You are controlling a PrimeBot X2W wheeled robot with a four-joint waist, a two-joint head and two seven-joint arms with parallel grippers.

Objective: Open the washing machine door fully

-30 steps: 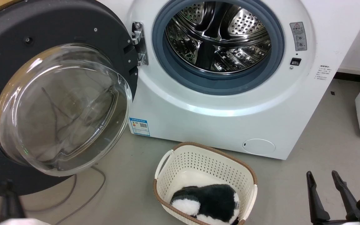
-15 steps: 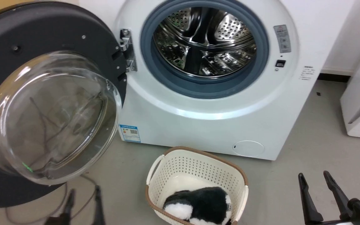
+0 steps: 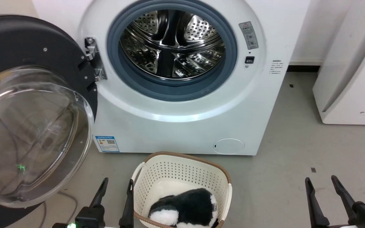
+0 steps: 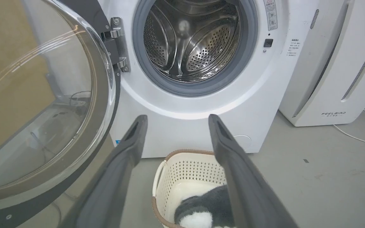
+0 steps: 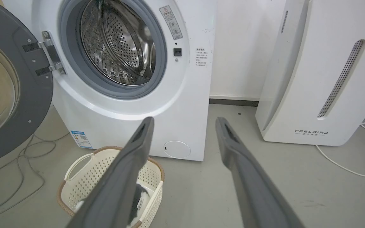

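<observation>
The washing machine door (image 3: 33,133) stands swung wide to the left on its metal hinge (image 3: 94,63), its clear glass bowl bulging toward me inside a dark grey rim (image 4: 106,95) (image 5: 27,95). The steel drum (image 3: 171,46) lies exposed behind a grey seal. My left gripper (image 3: 118,185) is open at the bottom of the head view, apart from the door and just left of the basket; its fingers (image 4: 131,142) hold nothing. My right gripper (image 3: 321,183) is open at the lower right, with empty fingers (image 5: 141,139).
A cream basket (image 3: 182,172) holding a black-and-white plush toy (image 3: 185,209) sits on the floor before the machine. A white appliance (image 3: 350,63) stands to the right. Grey cables (image 5: 14,158) trail under the door, and a white cord (image 5: 347,164) lies at the far right.
The camera has turned, shifting the whole scene left. My left gripper has come up into view beside the basket, away from the door. The right gripper stays put.
</observation>
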